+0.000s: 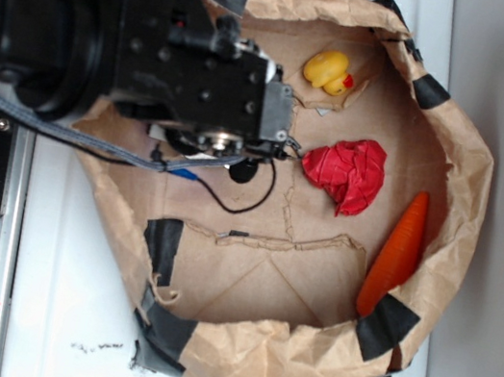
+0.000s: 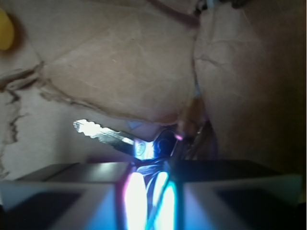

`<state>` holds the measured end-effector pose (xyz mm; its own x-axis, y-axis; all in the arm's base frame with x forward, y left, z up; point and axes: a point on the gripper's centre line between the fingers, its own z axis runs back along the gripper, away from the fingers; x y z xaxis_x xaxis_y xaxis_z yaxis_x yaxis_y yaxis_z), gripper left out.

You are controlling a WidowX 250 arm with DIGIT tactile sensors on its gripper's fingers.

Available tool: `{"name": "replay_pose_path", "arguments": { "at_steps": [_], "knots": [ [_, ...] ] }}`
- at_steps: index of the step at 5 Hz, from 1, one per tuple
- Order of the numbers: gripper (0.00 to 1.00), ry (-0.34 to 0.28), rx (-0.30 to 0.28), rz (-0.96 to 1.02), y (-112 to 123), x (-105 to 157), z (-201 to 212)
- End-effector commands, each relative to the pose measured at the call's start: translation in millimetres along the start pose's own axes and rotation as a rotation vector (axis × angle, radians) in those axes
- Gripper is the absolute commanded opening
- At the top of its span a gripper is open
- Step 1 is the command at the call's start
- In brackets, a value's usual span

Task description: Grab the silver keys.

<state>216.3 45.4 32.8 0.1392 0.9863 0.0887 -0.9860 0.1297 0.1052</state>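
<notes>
Down in the paper bag, beside the red cloth, the gripper has its fingers closed on the silver keys, one blade sticking out left, so the grab looks made and a straight lift comes next.

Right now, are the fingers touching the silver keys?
Touching, it seems. In the wrist view the silver keys stick out to the left of the fingers, key head wedged at their tips with no visible gap. The exterior view hides the contact under the arm.

Inside the bag — duck by rim; cloth between duck and carrot.
</notes>
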Motion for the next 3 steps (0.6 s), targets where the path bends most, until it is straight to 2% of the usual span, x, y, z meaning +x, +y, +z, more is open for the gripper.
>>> {"name": "replay_pose_path", "arguments": {
  "at_steps": [1, 3],
  "knots": [
    [0.00, -0.001, -0.090, 0.035, -0.9, 20.8, 19.7],
    [0.00, -0.007, -0.080, 0.018, -5.8, 21.2, 21.1]
  ]
}}
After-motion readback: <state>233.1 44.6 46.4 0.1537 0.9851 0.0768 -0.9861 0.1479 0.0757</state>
